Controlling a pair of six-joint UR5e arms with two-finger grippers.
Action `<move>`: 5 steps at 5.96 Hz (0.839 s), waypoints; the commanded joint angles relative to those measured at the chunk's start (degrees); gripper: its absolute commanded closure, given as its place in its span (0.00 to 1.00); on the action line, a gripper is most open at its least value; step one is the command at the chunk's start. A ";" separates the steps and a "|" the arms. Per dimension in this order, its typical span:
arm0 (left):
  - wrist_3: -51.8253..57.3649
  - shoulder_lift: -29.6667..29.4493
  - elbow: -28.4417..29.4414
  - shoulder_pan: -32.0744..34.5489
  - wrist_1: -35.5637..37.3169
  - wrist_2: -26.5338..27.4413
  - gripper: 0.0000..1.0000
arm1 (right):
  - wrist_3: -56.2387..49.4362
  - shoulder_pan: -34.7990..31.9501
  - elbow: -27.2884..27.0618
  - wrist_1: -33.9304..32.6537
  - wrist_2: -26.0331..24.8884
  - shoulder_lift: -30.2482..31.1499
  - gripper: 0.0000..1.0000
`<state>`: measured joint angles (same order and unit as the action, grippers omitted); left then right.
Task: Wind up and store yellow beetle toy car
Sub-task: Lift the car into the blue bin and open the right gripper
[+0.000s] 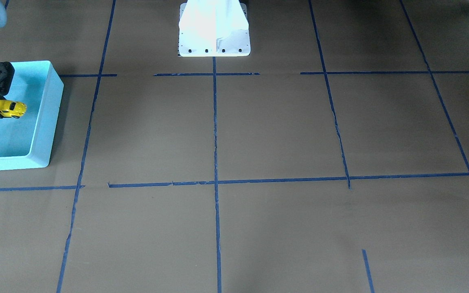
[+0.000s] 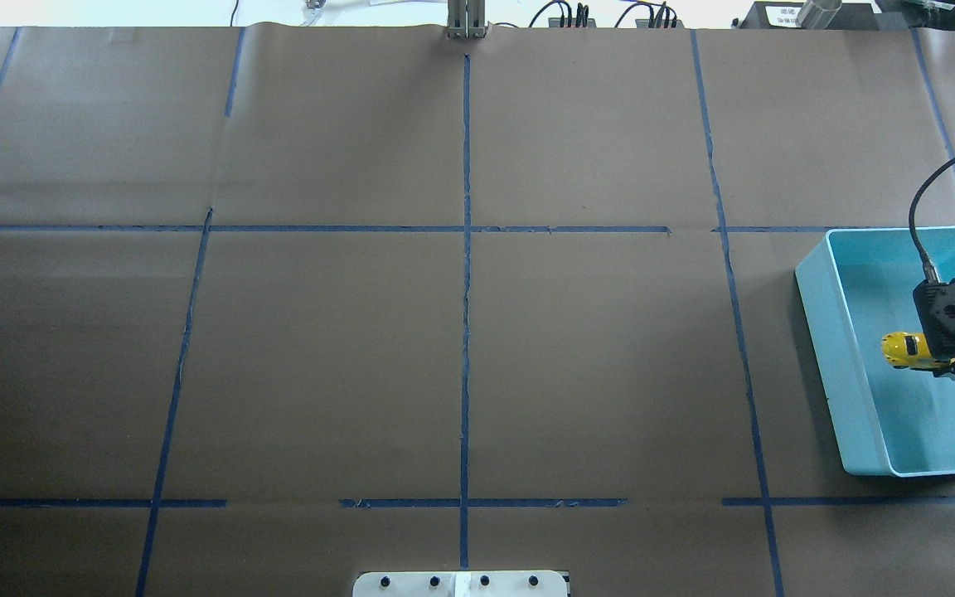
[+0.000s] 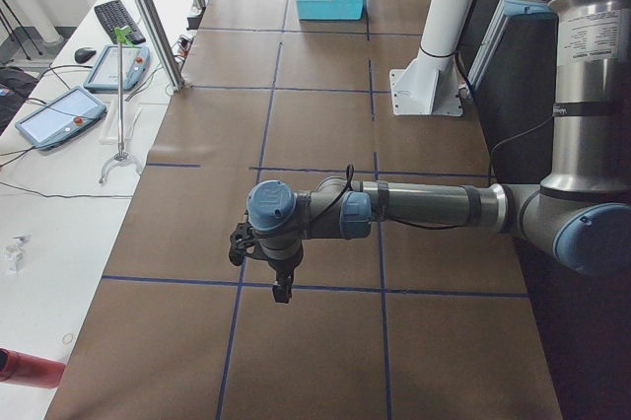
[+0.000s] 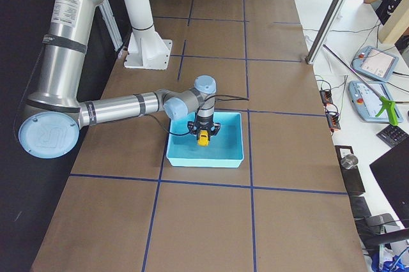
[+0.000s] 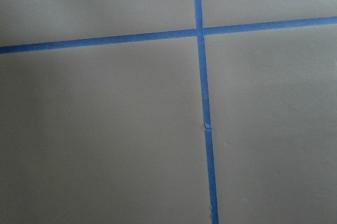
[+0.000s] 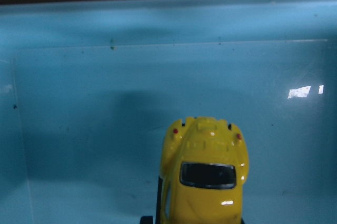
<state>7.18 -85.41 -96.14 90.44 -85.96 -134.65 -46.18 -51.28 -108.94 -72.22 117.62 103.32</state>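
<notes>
Right pincer [image 2: 942, 358] was clamped on one end of the yellow beetle toy car [image 2: 904, 349], the other end sticking out free. The car was held over the inside of the turquoise bin [image 2: 830, 332] at the bench's [image 2: 320, 356] right end. Left pincer [image 3: 281, 287] hung over a blue tape [image 5: 205, 103] crossing, well apart from the bin; couldn't tell if it was wide or narrow.

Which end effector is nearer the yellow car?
Right. The right end effector grips the car over the bin; the left end effector hangs over the table's opposite end.
</notes>
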 commanded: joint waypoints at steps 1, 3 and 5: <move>0.02 -0.02 -0.01 0.00 0.00 0.00 0.00 | 0.74 1.45 4.67 2.50 -0.99 -1.19 1.00; 0.11 -0.45 0.60 0.00 -0.09 0.00 0.00 | 1.35 1.45 6.63 5.33 -0.81 -1.63 1.00; 0.03 -0.54 0.61 0.09 0.00 0.00 0.00 | 1.79 1.36 6.37 5.16 -0.20 -3.46 0.80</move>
<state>7.26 -85.99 -95.58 90.46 -86.01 -134.60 -44.53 -49.86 -102.47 -67.06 117.08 100.91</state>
